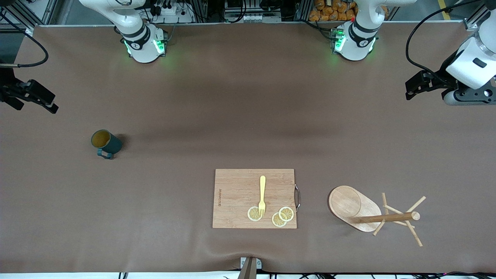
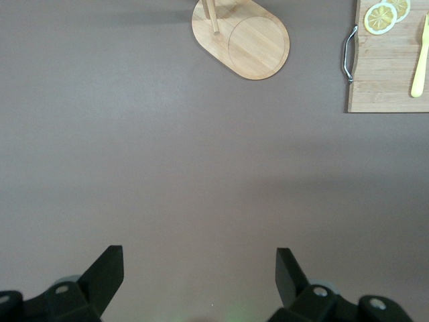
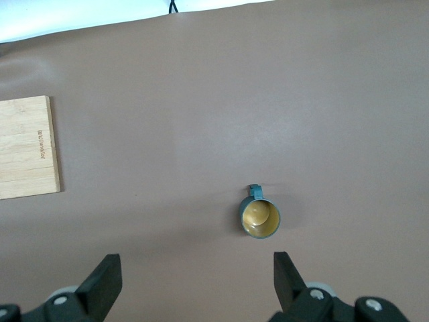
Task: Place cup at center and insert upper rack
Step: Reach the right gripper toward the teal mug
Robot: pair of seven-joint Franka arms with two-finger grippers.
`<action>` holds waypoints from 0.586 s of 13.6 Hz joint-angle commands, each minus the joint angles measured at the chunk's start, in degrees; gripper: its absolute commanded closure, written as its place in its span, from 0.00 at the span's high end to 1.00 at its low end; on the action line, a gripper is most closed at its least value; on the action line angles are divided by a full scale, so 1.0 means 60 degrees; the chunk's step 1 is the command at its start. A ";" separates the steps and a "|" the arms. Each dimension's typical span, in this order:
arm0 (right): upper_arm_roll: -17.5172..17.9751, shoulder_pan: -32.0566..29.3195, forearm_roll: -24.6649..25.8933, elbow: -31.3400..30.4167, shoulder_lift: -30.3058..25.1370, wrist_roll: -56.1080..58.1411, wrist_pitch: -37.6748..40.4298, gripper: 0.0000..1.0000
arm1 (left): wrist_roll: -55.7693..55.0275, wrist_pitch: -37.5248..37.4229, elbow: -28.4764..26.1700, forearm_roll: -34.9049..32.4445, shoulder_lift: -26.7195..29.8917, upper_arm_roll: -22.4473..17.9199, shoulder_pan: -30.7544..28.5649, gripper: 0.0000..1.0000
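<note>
The cup (image 1: 105, 143), dark teal with a yellowish inside, stands upright toward the right arm's end of the table, its handle facing the front camera. It also shows in the right wrist view, cup (image 3: 260, 216). The upper rack (image 1: 372, 213), a light wooden mug tree with an oval base, a pole and thin pegs, stands toward the left arm's end; only part of it shows in the left wrist view. My right gripper (image 1: 37, 102) hangs open and empty near the cup's end of the table. My left gripper (image 1: 416, 85) hangs open and empty near the table's edge.
A wooden cutting board (image 1: 236, 193) with a metal handle lies between cup and mug tree, nearer the front camera. On it are a yellow fork (image 1: 262, 193) and three lemon slices (image 1: 279, 217). Brown mat covers the table.
</note>
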State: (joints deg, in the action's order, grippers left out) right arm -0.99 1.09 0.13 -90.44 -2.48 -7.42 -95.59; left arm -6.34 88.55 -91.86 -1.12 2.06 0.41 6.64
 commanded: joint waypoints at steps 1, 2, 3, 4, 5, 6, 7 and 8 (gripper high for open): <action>-0.0010 -0.0005 0.0139 0.0205 0.0077 0.0006 0.0052 1.00 | 0.0147 -0.0096 0.0061 0.0040 0.0038 0.0034 -0.0008 1.00; -0.0010 -0.0020 0.0110 0.0205 0.0077 0.0006 0.0066 1.00 | 0.0308 -0.0082 0.0119 0.0054 -0.0006 0.0020 -0.0008 1.00; -0.0010 -0.0005 0.0109 0.0205 0.0077 -0.0009 0.0067 1.00 | 0.0324 -0.0096 0.0207 0.0040 -0.0021 0.0019 -0.0022 1.00; -0.0010 -0.0005 0.0095 0.0205 0.0077 -0.0023 0.0067 1.00 | 0.0338 -0.0082 0.0222 0.0040 -0.0021 0.0019 -0.0022 1.00; -0.0010 -0.0005 0.0037 0.0220 0.0077 -0.0023 0.0067 1.00 | 0.0339 -0.0096 0.0223 0.0054 -0.0006 0.0034 -0.0008 1.00; -0.0010 -0.0005 0.0036 0.0205 0.0077 -0.0023 0.0067 1.00 | 0.0281 -0.0096 0.0237 0.0054 -0.0006 0.0020 0.0021 1.00; -0.0010 -0.0020 0.0022 0.0205 0.0106 -0.0009 0.0052 1.00 | 0.0222 -0.0096 0.0266 0.0054 -0.0006 0.0019 0.0036 1.00; -0.0010 -0.0049 0.0065 0.0234 0.0295 0.0006 0.0037 1.00 | 0.0221 -0.0096 0.0267 0.0112 -0.0006 0.0019 0.0022 1.00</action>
State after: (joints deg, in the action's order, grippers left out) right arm -1.10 1.08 0.14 -90.43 -2.38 -7.42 -95.60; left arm -5.35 88.56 -91.34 -1.12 2.06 0.45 6.75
